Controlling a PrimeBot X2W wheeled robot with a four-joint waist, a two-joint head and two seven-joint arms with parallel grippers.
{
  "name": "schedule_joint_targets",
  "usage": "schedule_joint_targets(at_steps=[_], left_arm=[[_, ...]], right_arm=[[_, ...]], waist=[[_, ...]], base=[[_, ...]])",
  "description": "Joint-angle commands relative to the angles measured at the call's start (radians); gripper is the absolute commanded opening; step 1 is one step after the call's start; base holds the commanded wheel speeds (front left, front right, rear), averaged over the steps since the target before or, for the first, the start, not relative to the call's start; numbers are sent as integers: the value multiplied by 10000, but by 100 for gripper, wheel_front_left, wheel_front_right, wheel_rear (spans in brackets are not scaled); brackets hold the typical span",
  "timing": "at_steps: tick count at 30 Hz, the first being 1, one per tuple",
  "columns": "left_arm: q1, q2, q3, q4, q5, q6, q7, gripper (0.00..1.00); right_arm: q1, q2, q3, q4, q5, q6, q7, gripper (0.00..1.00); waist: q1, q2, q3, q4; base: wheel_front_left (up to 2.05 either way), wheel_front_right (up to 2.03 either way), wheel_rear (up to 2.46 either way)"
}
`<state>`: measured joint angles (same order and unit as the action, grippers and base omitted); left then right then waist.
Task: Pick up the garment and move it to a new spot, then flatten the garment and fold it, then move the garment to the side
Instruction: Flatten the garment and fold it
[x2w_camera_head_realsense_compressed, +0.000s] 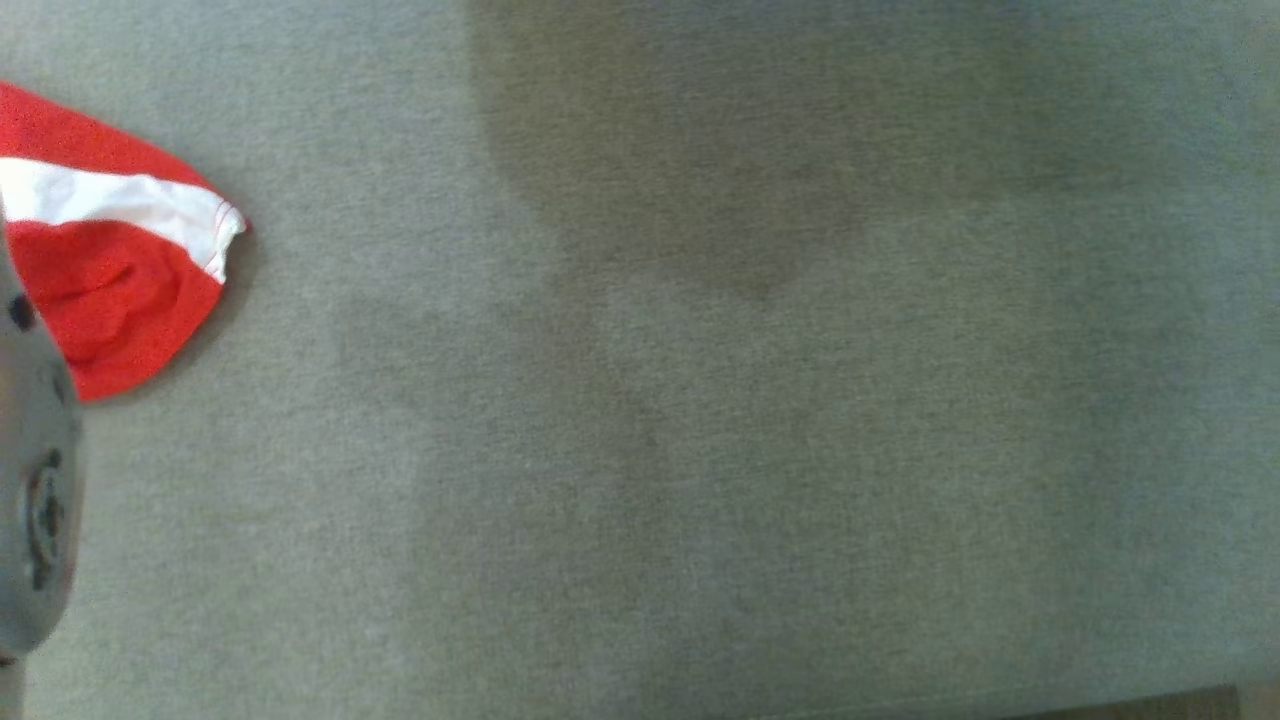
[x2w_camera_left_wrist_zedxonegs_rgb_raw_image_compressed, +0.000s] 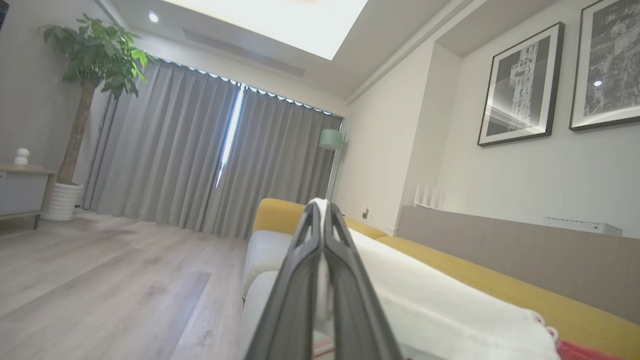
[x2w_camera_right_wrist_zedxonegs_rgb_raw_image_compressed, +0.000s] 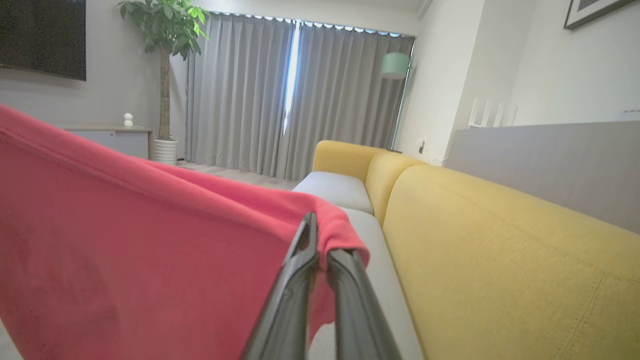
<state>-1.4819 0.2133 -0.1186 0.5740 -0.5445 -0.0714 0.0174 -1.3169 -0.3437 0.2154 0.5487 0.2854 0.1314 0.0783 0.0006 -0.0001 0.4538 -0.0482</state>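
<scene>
The garment (x2w_camera_head_realsense_compressed: 110, 260) is red with a white band, and one end of it rests on the grey seat at the head view's left edge. My left gripper (x2w_camera_left_wrist_zedxonegs_rgb_raw_image_compressed: 322, 207) is shut on its white cloth (x2w_camera_left_wrist_zedxonegs_rgb_raw_image_compressed: 440, 300), which trails off to the lower right. My right gripper (x2w_camera_right_wrist_zedxonegs_rgb_raw_image_compressed: 322, 245) is shut on a red edge of the garment (x2w_camera_right_wrist_zedxonegs_rgb_raw_image_compressed: 125, 240). From there the red cloth hangs taut as a broad sheet to the left. A pale arm segment (x2w_camera_head_realsense_compressed: 35, 500) overlaps the garment's lower part.
The grey sofa seat (x2w_camera_head_realsense_compressed: 700, 450) spreads wide to the right, with its front edge at the bottom right. A yellow backrest (x2w_camera_right_wrist_zedxonegs_rgb_raw_image_compressed: 500, 250) runs along one side. Beyond the sofa lie a wooden floor (x2w_camera_left_wrist_zedxonegs_rgb_raw_image_compressed: 100, 280), a potted plant (x2w_camera_left_wrist_zedxonegs_rgb_raw_image_compressed: 90, 55), curtains and a sideboard.
</scene>
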Motion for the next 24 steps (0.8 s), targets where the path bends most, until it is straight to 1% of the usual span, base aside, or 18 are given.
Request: schedule_joint_targets(at_steps=[1,5,8,12,15,19,23,24], left_arm=[[-708,560,114,-16,137,-73,-374,0],[-841,414,-118,785,192,-298,-1158,0],[-443,198,-65,1298,-243,-436,-1451,0],[576,151,-211,1692,-618,-545,-1809,0],[1696,226,-557,1701,-831,-580,-1870,0],[3542,488,-1485,1074,-1269,-588,-1657,0],[5467,1103,-2506,28,-1772,-590,-1059,0],[5467,1103,-2506,28,-1772,-590,-1059,0]], right_arm=[[-582,16,-82,192,-272,-7,-642,0],[-892,48,-217,1606,-426,-7,-1669,0],[-628,278,-591,2544,161,-7,-1983,0],[301,221,236,3193,550,-7,-2156,0],[1082,58,1012,3341,1058,-7,-2178,0],[2258,-407,2413,3197,1817,-7,-1811,0],[3297,-1160,3981,2664,2516,-7,-1270,0],[3297,-1160,3981,2664,2516,-7,-1270,0]], waist=[[-6,1,112,140],[-6,1,109,269],[-6,1,107,314],[-6,1,-58,416],[-6,1,-269,472],[-6,1,-724,573],[-6,1,-1164,627],[-6,1,-1164,627]], base=[[0,0,0],[0,0,0],[0,0,0],[0,0,0],[0,0,0],[0,0,0],[0,0,0],[0,0,0]])
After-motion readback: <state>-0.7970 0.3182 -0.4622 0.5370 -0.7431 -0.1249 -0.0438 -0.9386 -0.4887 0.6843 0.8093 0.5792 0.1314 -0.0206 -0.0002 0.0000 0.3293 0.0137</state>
